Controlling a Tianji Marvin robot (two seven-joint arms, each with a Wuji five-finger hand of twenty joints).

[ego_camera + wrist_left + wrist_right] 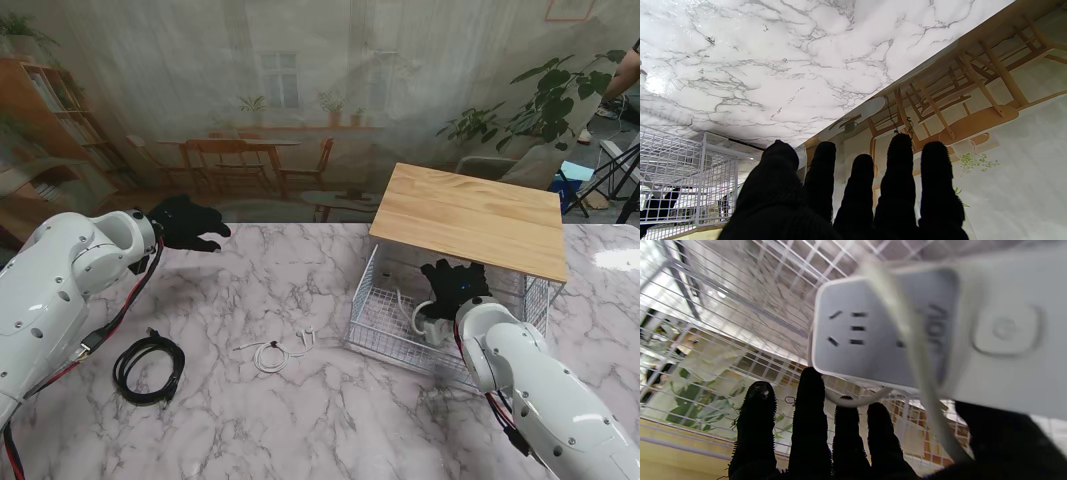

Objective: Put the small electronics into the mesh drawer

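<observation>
The white mesh drawer (372,312) stands pulled out from under a wooden-topped unit (470,215) on the right of the marble table. My right hand (455,285) is inside the drawer with its fingers (810,420) stretched out straight. A white power strip (873,333) with its cord (917,350) lies close under the palm on the mesh; it also shows white by my wrist (430,325). My left hand (185,222) hovers open and holds nothing at the far left, fingers (900,180) apart. A coiled black cable (148,368) and white earphones (280,352) lie on the marble.
The drawer's wire walls (740,290) close around my right hand, and the wooden top overhangs the drawer's back half. From the left wrist view the drawer (690,180) shows far across the marble. A printed backdrop runs along the table's far edge.
</observation>
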